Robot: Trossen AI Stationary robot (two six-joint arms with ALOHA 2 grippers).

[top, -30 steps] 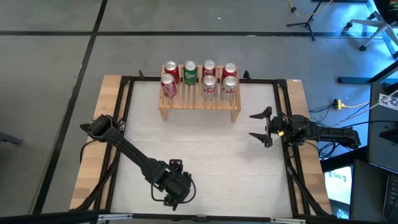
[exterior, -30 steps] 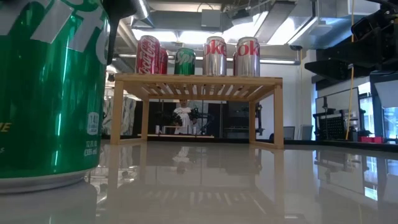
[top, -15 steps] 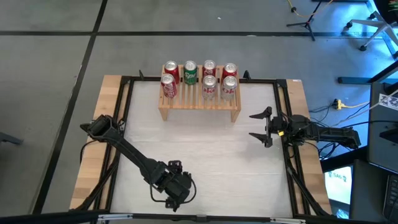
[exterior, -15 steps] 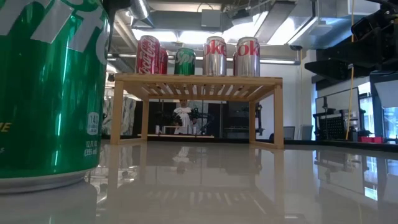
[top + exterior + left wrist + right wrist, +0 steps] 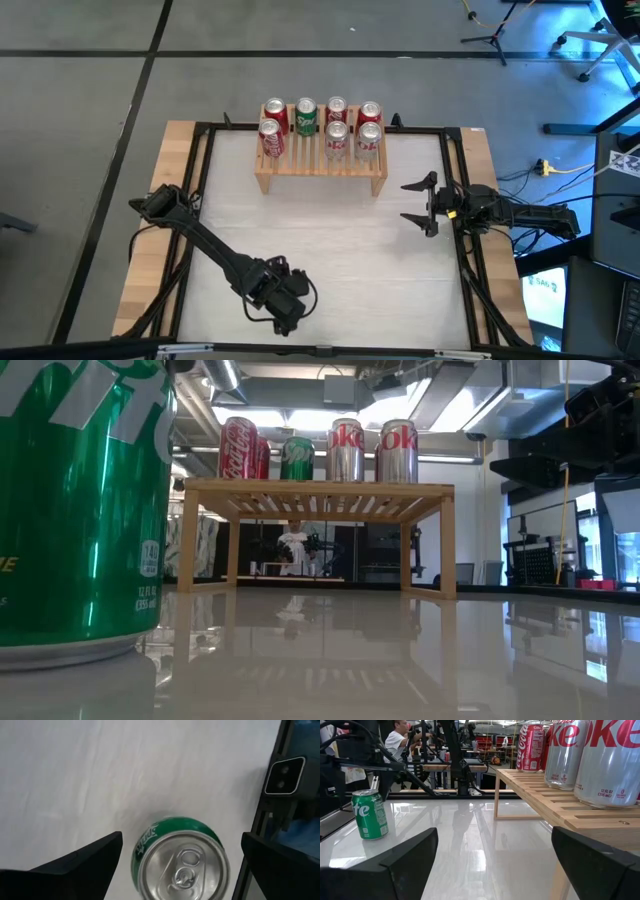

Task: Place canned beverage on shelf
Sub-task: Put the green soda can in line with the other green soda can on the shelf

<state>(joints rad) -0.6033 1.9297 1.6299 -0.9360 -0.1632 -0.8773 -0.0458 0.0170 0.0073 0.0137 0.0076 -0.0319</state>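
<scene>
The left gripper (image 5: pixel 284 310) hangs spread wide above the green can (image 5: pixel 181 858); the right gripper (image 5: pixel 418 204) waits apart beside the shelf (image 5: pixel 320 165).

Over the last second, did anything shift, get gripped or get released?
Only the left gripper moved, turning and rising slightly above the green can, fingers open, nothing gripped. The right gripper, the shelf and its seven cans stayed put.

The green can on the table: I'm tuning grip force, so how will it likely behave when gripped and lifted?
The green can stands upright with its tab unopened, so it is probably full and fairly heavy. Its smooth, glossy wall may slip. Tall and narrow, it could tip if the left gripper, jaws open either side, nudges it off-centre.
</scene>
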